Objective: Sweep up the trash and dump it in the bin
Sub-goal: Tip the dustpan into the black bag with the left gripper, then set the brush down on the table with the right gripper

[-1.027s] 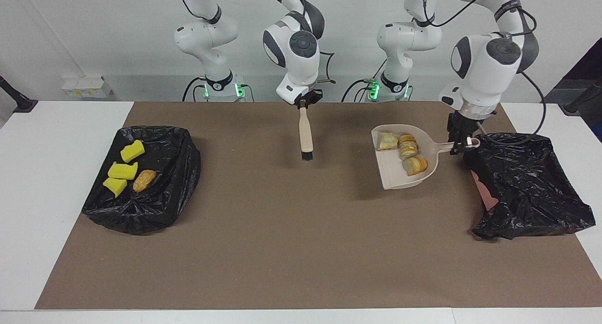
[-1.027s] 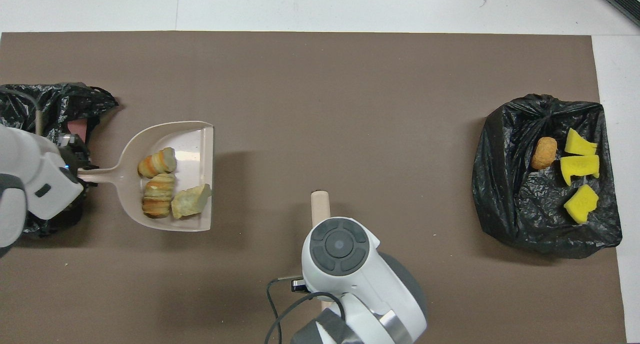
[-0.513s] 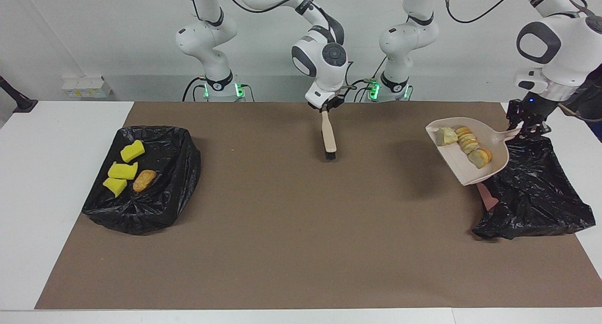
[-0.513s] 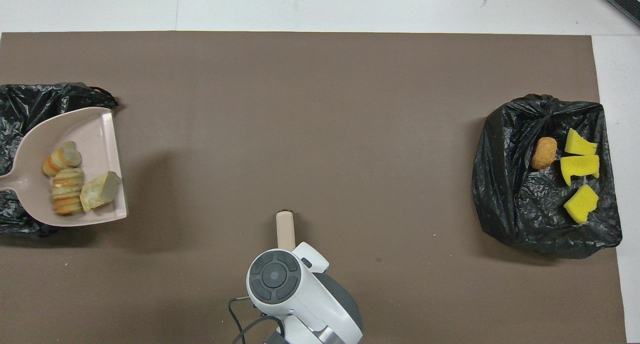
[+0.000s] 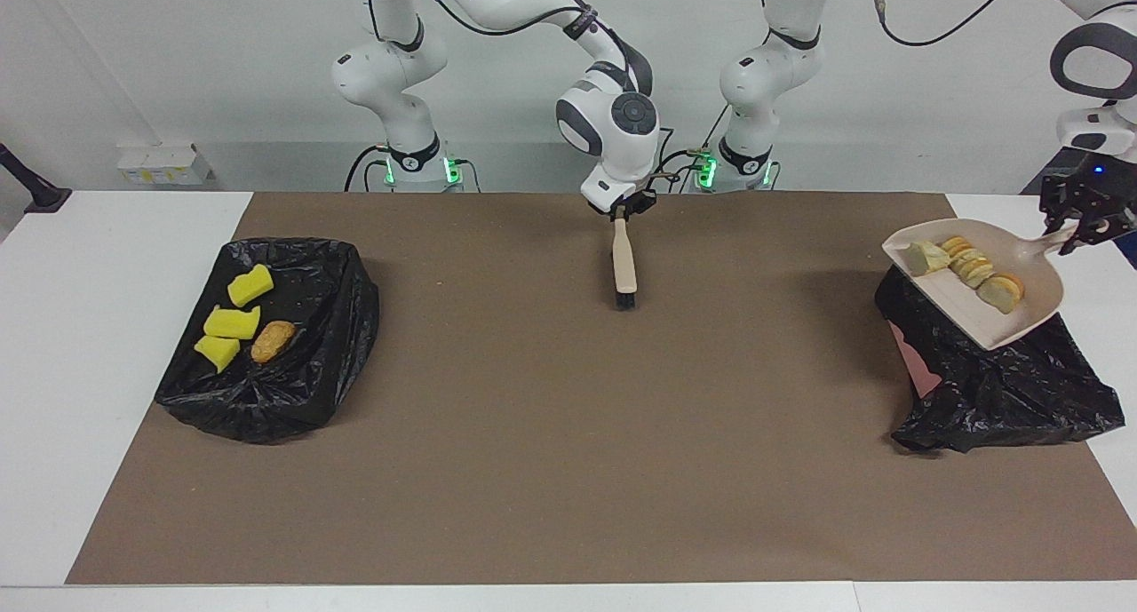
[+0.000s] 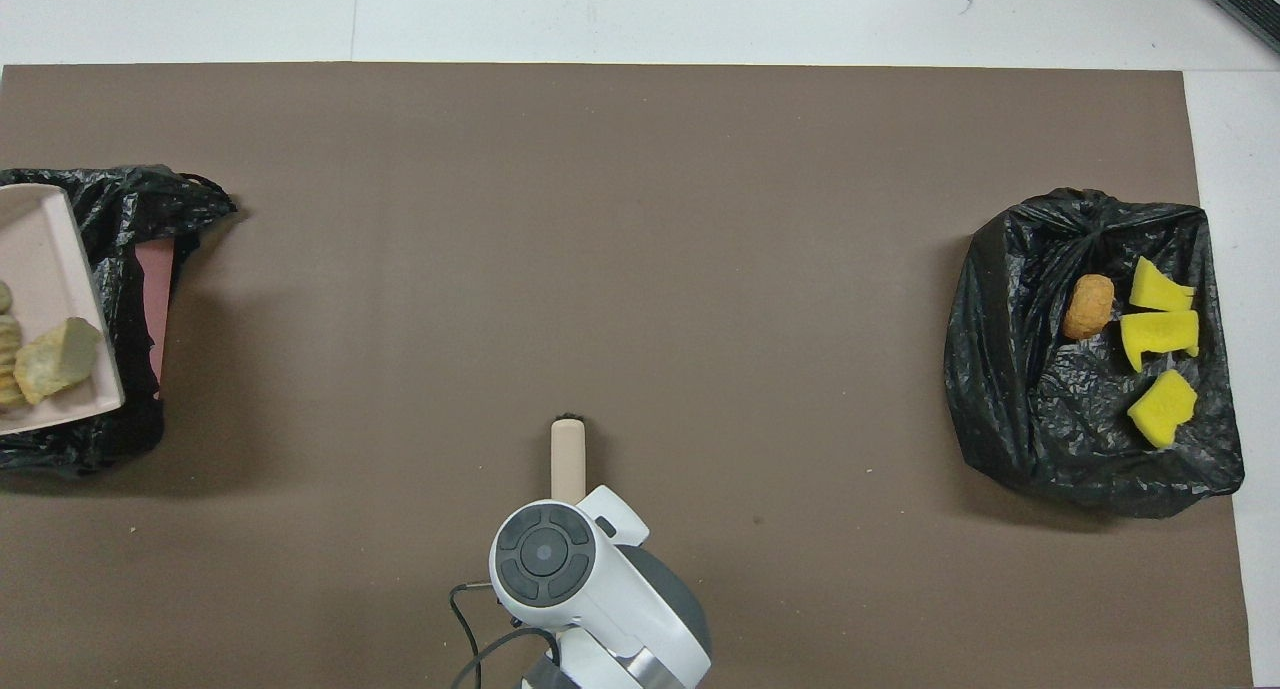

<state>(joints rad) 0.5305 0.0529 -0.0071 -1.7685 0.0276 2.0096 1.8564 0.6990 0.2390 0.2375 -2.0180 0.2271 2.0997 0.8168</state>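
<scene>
Right gripper (image 5: 624, 214) is hanging over the brown mat's (image 5: 568, 470) edge nearest the robots, fingers pinching the brush (image 5: 624, 266) handle, bristles down. Left gripper (image 5: 1079, 226) is clamping the dustpan (image 5: 1021, 314) handle, holding the pan over the bin (image 5: 1004, 390) at the mat's left-arm end; three pale pieces (image 5: 968, 266) are riding in it. Yellow chunks (image 5: 233, 323) and brown lump (image 5: 272, 341) are lying in the bin (image 5: 302, 381) at the mat's right-arm end.

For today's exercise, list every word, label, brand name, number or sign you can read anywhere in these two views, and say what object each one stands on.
None: no readable text shows in either view.
The beige plastic dustpan, the beige brush with black bristles and both black plastic bin bags bear no printing.
The white box on the wall ledge may carry a label, but it is too small to read.
</scene>
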